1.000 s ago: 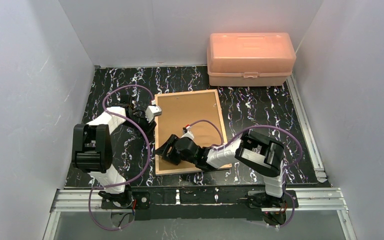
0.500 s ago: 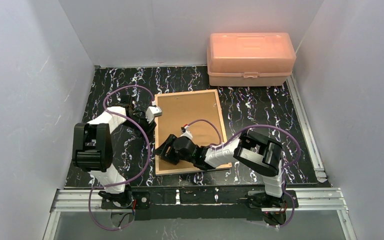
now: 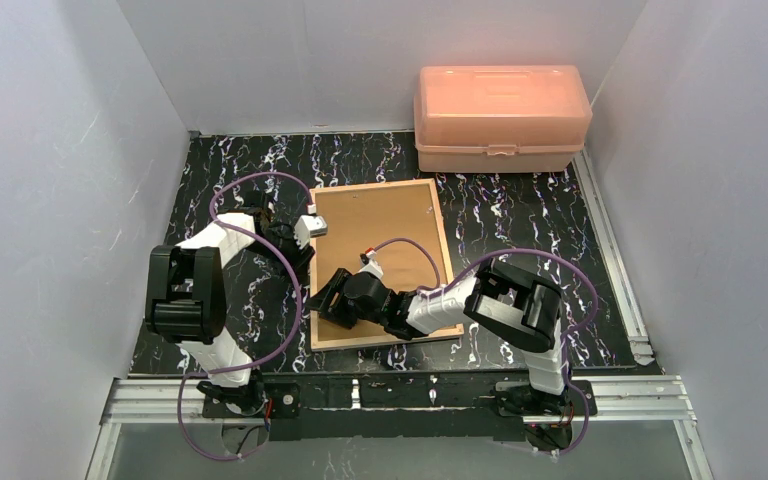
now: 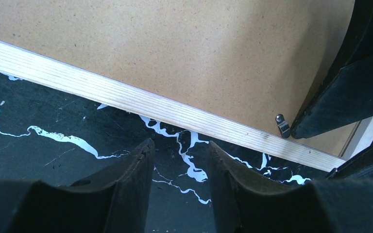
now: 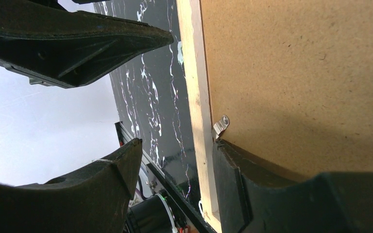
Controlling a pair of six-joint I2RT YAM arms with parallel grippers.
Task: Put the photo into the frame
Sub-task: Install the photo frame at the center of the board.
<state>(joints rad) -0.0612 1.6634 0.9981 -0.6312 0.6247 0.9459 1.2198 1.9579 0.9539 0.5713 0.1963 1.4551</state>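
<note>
A thin picture frame of light wood (image 3: 370, 187) lies flat with its back up in the middle of the black desk with white streaks (image 3: 520, 220). A plain brown backing board (image 3: 370, 215) fills the frame. The left gripper (image 3: 305, 228) is at the frame's left side, about halfway along. From its own camera, its jaws are apart with nothing between them, low over the desk just beside the wooden edge (image 4: 150, 104). The right gripper (image 3: 328, 300) is at the same left side, nearer the arms. Its jaws are also apart and stand on either side of the wooden edge (image 5: 196, 97). One finger is on the board side, right by a small metal clip (image 5: 221, 126), and the other is out over the desk. They are not squeezing the wood. A see-through orange plastic box with a lid (image 3: 502, 118) sits at the far right of the desk, close behind the frame's far right corner.
</note>
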